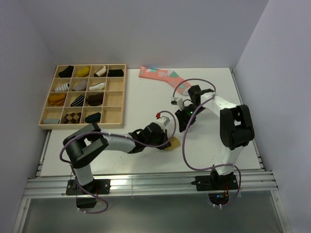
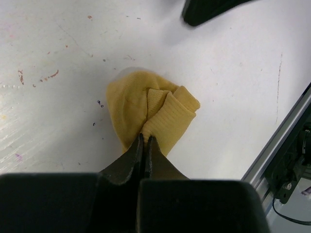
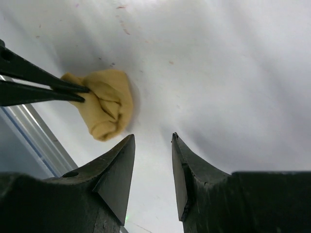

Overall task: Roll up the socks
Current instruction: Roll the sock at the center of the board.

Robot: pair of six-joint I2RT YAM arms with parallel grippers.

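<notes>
A mustard-tan sock lies bunched into a loose roll on the white table near its front edge. It also shows in the top view and the right wrist view. My left gripper is shut on the near fold of this sock, its fingers coming in low from the side. My right gripper hangs open just beyond the sock, a little above the table, with nothing between its fingers. In the top view the right gripper sits close behind the left gripper.
A wooden compartment tray with several rolled socks stands at the back left. A long pink sock with teal and white patches lies at the back of the table. The aluminium rail runs along the table's front edge, close to the sock.
</notes>
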